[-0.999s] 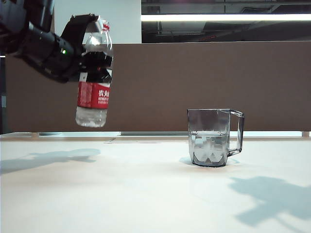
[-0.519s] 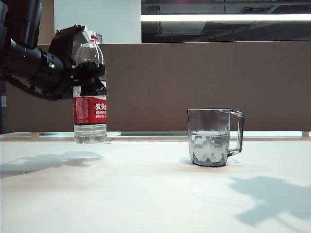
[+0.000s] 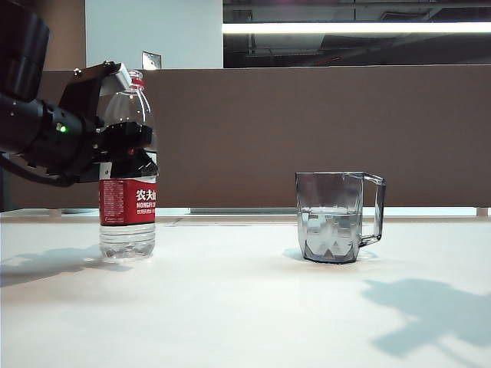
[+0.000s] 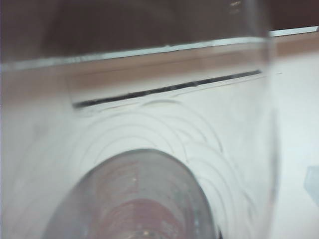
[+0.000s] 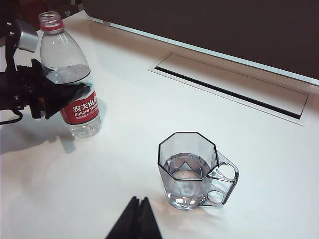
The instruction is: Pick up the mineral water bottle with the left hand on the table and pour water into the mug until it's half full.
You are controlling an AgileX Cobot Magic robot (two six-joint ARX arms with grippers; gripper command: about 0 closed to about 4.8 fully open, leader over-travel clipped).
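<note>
The mineral water bottle (image 3: 126,203) stands upright with its base on the white table (image 3: 230,307), at the left in the exterior view. It is uncapped, with a red neck ring and a red label (image 5: 79,109). My left gripper (image 3: 126,149) is shut on the bottle above the label, seen also from the right wrist (image 5: 62,92). In the left wrist view the clear bottle (image 4: 149,149) fills the picture and hides the fingers. The smoky glass mug (image 3: 331,218) stands to the right of the bottle, about half full of water (image 5: 188,169). My right gripper (image 5: 138,201) hangs shut, above the table near the mug.
A long recessed slot (image 5: 234,87) runs in the table behind the mug. A brown partition (image 3: 307,130) closes off the back edge. The right arm's shadow (image 3: 430,314) falls on the table at the front right.
My left arm has brought the bottle down and to the left, from tilted in the air to upright on the table. The mug and the right arm have not moved.
</note>
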